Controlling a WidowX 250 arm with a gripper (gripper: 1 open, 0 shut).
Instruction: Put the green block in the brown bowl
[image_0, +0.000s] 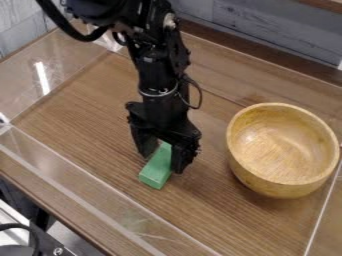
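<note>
The green block (158, 169) lies on the wooden table, its far end between my gripper's fingers. My gripper (163, 152) points straight down over it, jaws open on either side of the block and low to the table; whether the pads touch the block I cannot tell. The brown bowl (282, 148) stands empty to the right, a short gap from the gripper.
A clear plastic wall (80, 205) runs along the table's (80, 110) front and left edges. The black arm (150, 50) with cables rises from the gripper toward the top left. A grey wall stands behind the table.
</note>
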